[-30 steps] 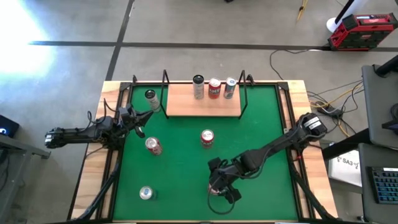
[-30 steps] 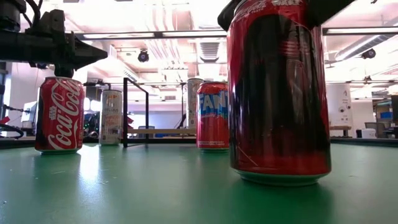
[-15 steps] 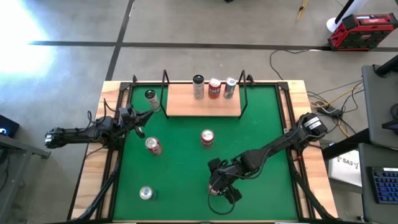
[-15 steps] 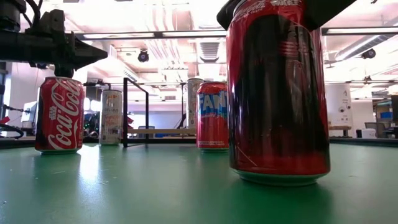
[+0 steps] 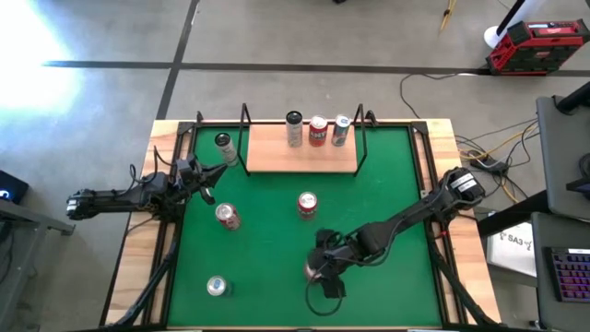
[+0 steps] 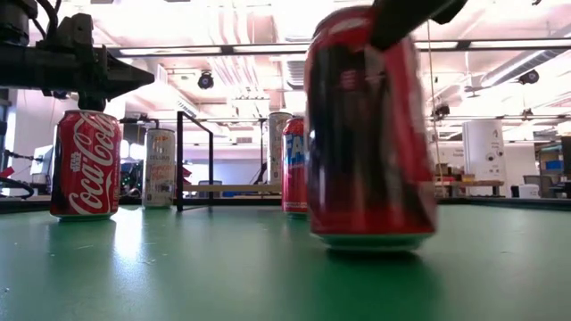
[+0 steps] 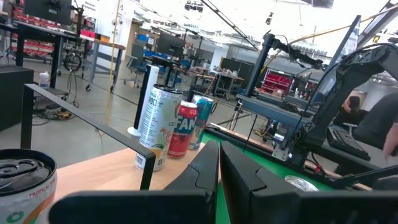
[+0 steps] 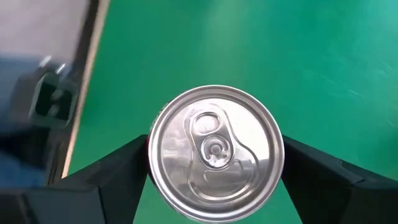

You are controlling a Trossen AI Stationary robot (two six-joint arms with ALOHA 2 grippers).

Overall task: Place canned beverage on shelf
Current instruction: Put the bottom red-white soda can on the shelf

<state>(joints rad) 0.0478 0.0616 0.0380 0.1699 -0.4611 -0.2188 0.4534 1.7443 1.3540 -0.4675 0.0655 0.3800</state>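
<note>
The right tool (image 8: 214, 163) has clamped the dark red aluminium can (image 6: 368, 134) and shifted it sideways; shelf placement has begun.

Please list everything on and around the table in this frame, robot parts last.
green mat: one, green, covers the table.
shelf: one, light wood, black uprights, far middle of the mat.
shelf cans: three, silver, red, blue-white, in a row at the shelf's back.
pale can: one, on the mat left of the shelf.
Coca-Cola can: one, red, mat's left-centre.
Fanta can: one, red, mat's centre.
corner can: one, near left.
red can: one, near middle.
left gripper: shut, mat's left edge.
right gripper: clamps red can.
</note>
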